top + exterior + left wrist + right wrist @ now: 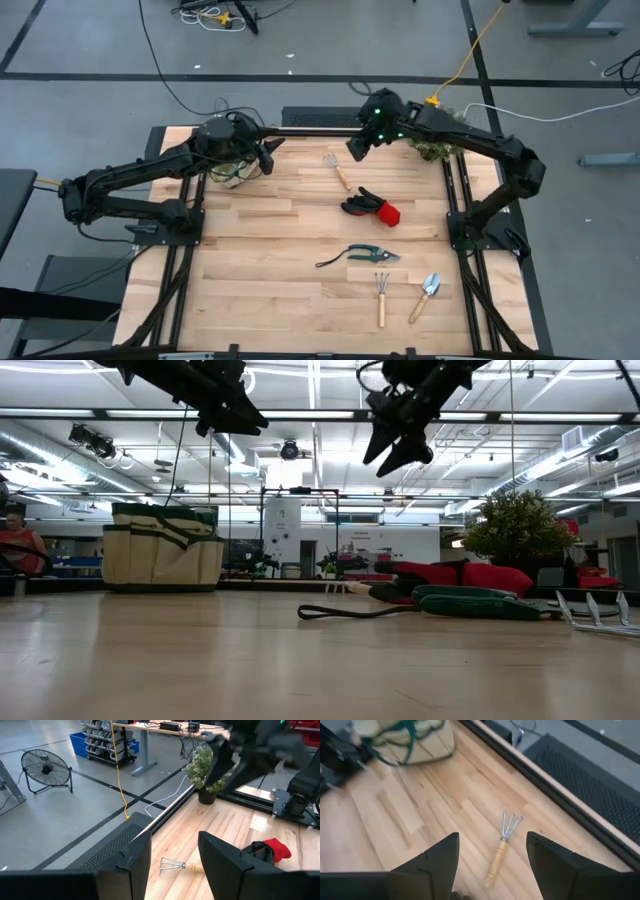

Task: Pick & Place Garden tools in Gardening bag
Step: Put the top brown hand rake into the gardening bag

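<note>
The beige gardening bag (232, 168) with green trim stands at the table's far left, under my left arm; it also shows in the low view (160, 548). My left gripper (268, 150) is open and empty, raised just right of the bag. My right gripper (357, 148) is open and empty, raised above the far end of a wooden-handled hand rake (501, 847) that lies flat on the table. Black-and-red gloves (370, 207), green-handled pruning shears (365, 255), a second small rake (381, 298) and a silver trowel (425, 297) lie flat on the table.
A bushy green potted plant (432, 148) stands at the far right corner, close behind my right arm. Dark frame rails run along the table's left, right and far edges. Bare wood lies left of the shears and between the bag and the gloves.
</note>
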{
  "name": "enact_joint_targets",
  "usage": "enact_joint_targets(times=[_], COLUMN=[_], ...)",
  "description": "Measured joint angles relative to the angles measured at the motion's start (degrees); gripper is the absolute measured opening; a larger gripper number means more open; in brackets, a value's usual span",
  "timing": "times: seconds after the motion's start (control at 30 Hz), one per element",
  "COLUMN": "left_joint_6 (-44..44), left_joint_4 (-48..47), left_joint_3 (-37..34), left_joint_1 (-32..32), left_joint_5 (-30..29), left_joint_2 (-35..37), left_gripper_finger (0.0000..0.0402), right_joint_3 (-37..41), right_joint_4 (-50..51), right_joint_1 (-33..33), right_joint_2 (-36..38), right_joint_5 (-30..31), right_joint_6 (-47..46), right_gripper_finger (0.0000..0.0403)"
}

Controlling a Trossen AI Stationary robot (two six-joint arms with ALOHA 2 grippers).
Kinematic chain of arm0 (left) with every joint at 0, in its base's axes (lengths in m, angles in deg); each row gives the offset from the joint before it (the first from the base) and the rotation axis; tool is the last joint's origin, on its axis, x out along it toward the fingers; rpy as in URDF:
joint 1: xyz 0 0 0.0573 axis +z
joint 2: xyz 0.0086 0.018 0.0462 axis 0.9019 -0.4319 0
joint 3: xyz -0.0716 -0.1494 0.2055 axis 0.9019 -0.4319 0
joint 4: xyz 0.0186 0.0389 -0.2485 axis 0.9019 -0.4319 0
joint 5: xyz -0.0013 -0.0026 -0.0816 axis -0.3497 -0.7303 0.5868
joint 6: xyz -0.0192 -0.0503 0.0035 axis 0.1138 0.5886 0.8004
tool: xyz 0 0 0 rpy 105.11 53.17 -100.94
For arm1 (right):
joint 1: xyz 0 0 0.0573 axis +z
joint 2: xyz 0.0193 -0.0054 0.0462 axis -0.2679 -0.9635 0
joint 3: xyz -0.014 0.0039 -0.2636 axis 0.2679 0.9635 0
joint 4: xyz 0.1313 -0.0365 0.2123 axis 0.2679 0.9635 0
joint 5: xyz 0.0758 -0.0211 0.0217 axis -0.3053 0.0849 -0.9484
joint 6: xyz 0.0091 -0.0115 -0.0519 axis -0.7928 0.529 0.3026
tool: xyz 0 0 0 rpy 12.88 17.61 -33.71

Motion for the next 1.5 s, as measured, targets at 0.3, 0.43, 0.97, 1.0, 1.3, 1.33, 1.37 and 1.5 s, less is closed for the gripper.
enact_joint_targets(times=[0.3,0.43,0.97,1.0,1.3,1.33,1.37,1.5], left_joint_6=[-0.02,0.0,-0.02,-0.01,0.0,0.0,0.0,0.0], left_joint_4=[0.09,0.07,0.05,0.05,0.04,0.05,0.06,0.04], left_joint_3=[-0.02,-0.02,-0.02,-0.02,-0.02,-0.02,-0.02,-0.02], left_joint_1=[0.02,0.0,0.02,0.01,0.01,0.01,0.01,0.0], left_joint_5=[1.27,1.28,1.27,1.27,1.27,1.27,1.27,1.27], left_joint_2=[0.2,0.2,0.2,0.2,0.2,0.2,0.2,0.2], left_gripper_finger=[0.0172,0.0172,0.0172,0.0172,0.0172,0.0172,0.0172,0.0172], right_joint_3=[0.0,0.0,0.02,0.02,0.02,0.02,0.02,0.02], right_joint_4=[0.9,1.09,0.67,0.32,-1.69,-1.76,-1.9,-3.23], right_joint_1=[3.0,3.62,3.71,3.71,4.11,4.13,4.13,4.24], right_joint_2=[-6.88,-9.78,-20.18,-20.73,-25.24,-25.63,-26.05,-27.7], right_joint_5=[2.94,3.07,5.06,5.02,5.62,5.64,5.64,6.43], right_joint_6=[-1.06,-1.88,-2.51,-2.47,-2.01,-2.01,-2.01,-1.97], right_gripper_finger=[0.0233,0.0233,0.0233,0.0233,0.0233,0.0233,0.0233,0.0233])
